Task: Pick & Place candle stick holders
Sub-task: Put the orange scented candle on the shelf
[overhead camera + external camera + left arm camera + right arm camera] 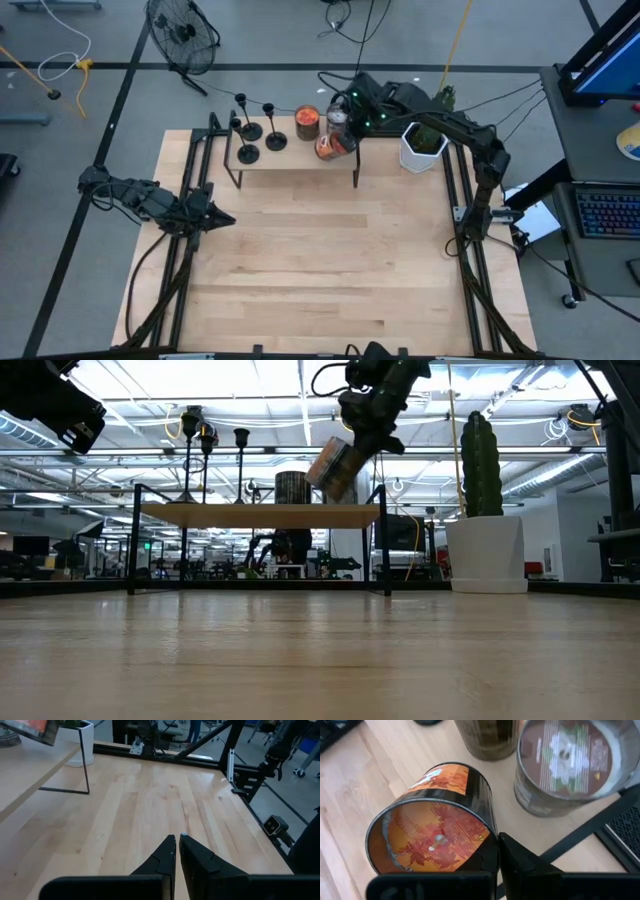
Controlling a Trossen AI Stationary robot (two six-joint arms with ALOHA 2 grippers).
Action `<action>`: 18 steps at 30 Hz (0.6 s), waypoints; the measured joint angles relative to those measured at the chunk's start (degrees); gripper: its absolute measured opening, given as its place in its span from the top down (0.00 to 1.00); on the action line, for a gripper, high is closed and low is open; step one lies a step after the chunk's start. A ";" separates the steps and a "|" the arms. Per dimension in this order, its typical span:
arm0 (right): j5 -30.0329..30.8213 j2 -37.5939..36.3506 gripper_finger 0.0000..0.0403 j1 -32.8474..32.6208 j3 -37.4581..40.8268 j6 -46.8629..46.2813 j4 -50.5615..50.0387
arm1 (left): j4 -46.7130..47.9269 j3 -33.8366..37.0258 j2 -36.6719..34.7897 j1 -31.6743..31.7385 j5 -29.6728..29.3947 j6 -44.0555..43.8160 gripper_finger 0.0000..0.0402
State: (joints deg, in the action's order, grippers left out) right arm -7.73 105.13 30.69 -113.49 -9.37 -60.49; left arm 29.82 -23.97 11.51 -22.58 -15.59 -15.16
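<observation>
Three holders [259, 128] upright at left end of shelf [296, 158], along bench [320, 270] far edge. Right claw [340, 135] clamped on rim of orange jar [328, 146], jar tilted and raised above shelf right end. Second orange jar [307, 122] and clear jar [337, 112] just beside. Left claw [222, 220] narrow, nothing held, near bench left edge. Cactus pot [421, 148] at far right corner.

Wooden table [320, 270] carries a small shelf [300, 158] and potted cactus [424, 146].
</observation>
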 joint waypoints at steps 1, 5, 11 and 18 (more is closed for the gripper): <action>-0.11 -0.08 1.00 -0.01 0.00 0.00 0.42 | 0.00 0.00 0.00 -0.01 -0.02 0.00 0.93; -2.42 -0.08 1.00 -0.01 0.00 -0.35 2.34 | -0.02 0.00 0.00 -0.01 -0.04 0.02 0.93; -2.78 -0.08 1.00 -0.05 0.55 -0.38 2.44 | 0.00 0.00 -0.01 0.00 -0.04 0.02 0.93; -2.98 -0.08 1.00 -0.04 3.91 -0.44 4.27 | 0.01 0.00 -0.01 -0.01 -0.04 0.00 0.93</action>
State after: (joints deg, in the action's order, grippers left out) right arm -10.70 105.06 30.65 -109.58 -9.81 -56.22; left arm 29.84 -23.97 11.50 -22.59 -15.64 -15.16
